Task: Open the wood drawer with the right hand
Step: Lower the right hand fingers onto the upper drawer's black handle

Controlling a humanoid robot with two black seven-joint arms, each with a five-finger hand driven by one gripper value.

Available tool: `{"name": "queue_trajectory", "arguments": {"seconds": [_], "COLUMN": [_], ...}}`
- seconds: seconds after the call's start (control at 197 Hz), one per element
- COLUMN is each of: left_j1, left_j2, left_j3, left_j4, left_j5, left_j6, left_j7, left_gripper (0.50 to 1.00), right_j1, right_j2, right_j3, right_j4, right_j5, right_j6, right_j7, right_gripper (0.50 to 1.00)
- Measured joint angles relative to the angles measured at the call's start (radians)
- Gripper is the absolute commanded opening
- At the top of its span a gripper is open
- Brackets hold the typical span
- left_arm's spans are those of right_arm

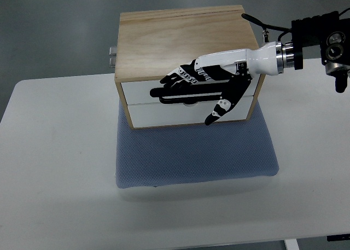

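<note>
White counter point(54, 168) is carrying a blue pad point(191, 151) where the wood drawer point(186, 99) box is sitting closed, while the right robot hand point(205, 83), fingers extended and gripping nothing, is hovering at its front, risking dragging the unsecured box.

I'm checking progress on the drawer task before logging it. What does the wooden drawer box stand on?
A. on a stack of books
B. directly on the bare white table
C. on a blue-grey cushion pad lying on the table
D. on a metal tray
C: the wooden drawer box sits on the blue-grey cushion pad, which lies on the white table, while the right hand is spread across the drawer fronts.
</note>
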Motion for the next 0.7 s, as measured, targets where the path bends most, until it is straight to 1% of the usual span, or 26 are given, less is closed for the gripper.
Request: {"name": "queue_trajectory", "arguments": {"seconds": [0.238, 0.699], "left_j1": [0.0, 0.0], "left_j2": [0.0, 0.0], "left_j3": [0.0, 0.0], "left_j4": [0.0, 0.001], "left_j5": [0.0, 0.0], "left_j6": [0.0, -0.001], "left_j7": [0.0, 0.0], "left_gripper": [1.0, 1.0], "right_j1": [-0.013, -0.036], "right_j2": [0.034, 0.04], "right_j3": [-0.052, -0.067], "right_j4": [-0.093, -0.114], "right_j5": [-0.003, -0.009], "right_j6": [-0.064, -0.062], "right_j7": [0.0, -0.003], "right_gripper": [0.942, 0.942]}}
